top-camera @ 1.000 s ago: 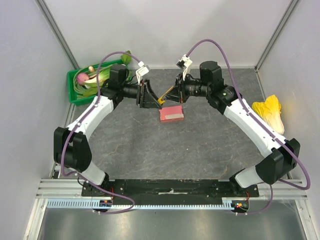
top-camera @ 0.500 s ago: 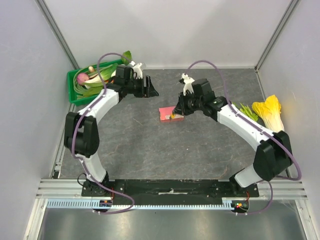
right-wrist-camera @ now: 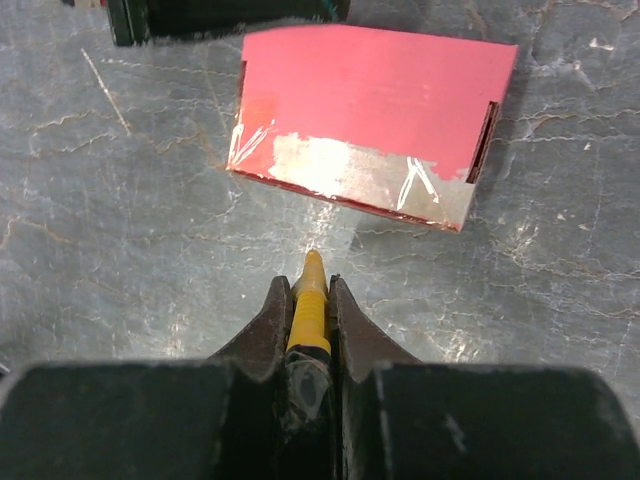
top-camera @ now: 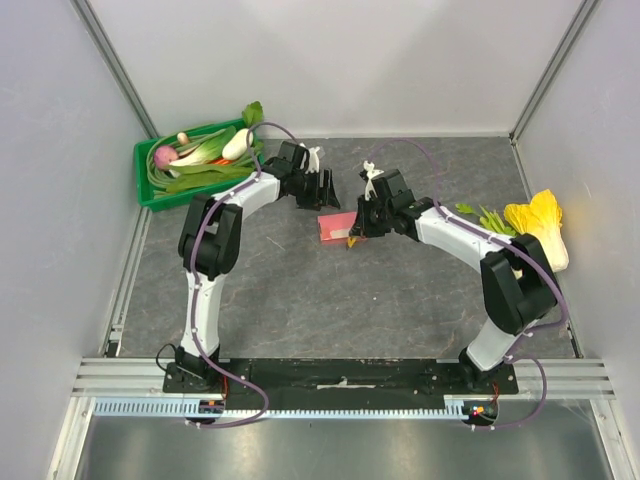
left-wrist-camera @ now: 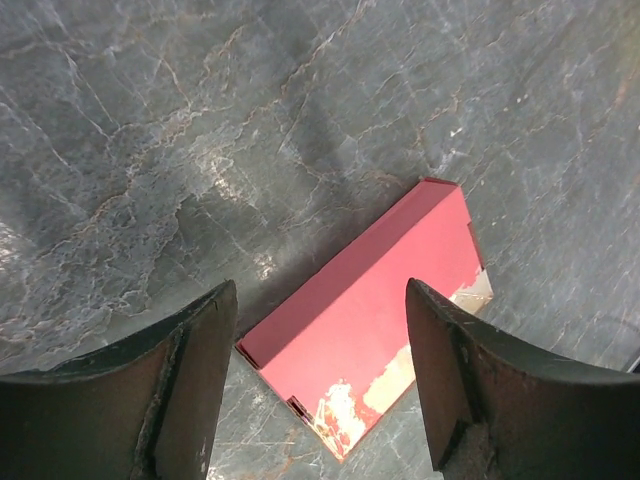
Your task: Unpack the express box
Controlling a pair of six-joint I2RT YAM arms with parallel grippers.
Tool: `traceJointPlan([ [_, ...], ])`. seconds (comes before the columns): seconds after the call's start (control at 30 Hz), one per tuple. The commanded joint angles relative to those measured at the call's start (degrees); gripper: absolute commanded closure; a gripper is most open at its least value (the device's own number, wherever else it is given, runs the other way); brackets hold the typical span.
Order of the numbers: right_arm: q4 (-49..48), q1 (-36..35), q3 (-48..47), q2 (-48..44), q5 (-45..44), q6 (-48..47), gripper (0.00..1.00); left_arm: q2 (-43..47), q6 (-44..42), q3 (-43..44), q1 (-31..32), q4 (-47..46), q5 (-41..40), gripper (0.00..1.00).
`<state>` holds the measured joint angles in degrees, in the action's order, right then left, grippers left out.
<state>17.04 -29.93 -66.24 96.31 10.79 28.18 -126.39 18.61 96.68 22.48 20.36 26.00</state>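
The express box (top-camera: 334,228), flat and pink-red with clear tape along one edge, lies on the grey table. It shows in the left wrist view (left-wrist-camera: 375,310) and the right wrist view (right-wrist-camera: 370,100). My left gripper (top-camera: 325,192) is open and empty, just behind the box, its jaws (left-wrist-camera: 320,290) spread above the box's corner. My right gripper (top-camera: 357,228) is at the box's right end, shut (right-wrist-camera: 310,285) on a yellow pen-like tool (right-wrist-camera: 309,300). The tool's tip points at the taped edge, a short gap away.
A green crate (top-camera: 150,190) of vegetables stands at the back left. A yellow-white cabbage (top-camera: 540,225) and some green leaves (top-camera: 485,215) lie at the right. Grey walls enclose the table on three sides.
My left gripper has swung right and come close behind the box. My right gripper has come down to the box's right end with the yellow tool. The box has barely moved.
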Motion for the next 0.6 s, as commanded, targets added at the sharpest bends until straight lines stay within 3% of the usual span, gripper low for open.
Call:
traceJointPlan([
  [0.0, -4.3, 0.8, 0.3, 1.0, -2.1, 1.0, 1.00, -1.5, -0.1, 1.9, -0.2, 1.2, 3.9, 0.26],
  [0.23, -4.4, 1.9, 0.1, 2.2, -6.1, 0.1, 1.00, -1.6, -2.7, -1.2, 0.7, 3.2, 4.9, 0.30],
  [0.4, -4.5, 2.7, -0.8, 2.9, -8.6, 0.1, 1.00, -0.7, -2.2, -4.2, 0.9, 3.8, 7.7, 0.47],
  [0.57, -4.6, 3.7, -1.8, 4.2, -9.6, -0.6, 1.00, 2.5, -1.6, -8.9, 1.0, 2.1, 11.4, 0.49],
])
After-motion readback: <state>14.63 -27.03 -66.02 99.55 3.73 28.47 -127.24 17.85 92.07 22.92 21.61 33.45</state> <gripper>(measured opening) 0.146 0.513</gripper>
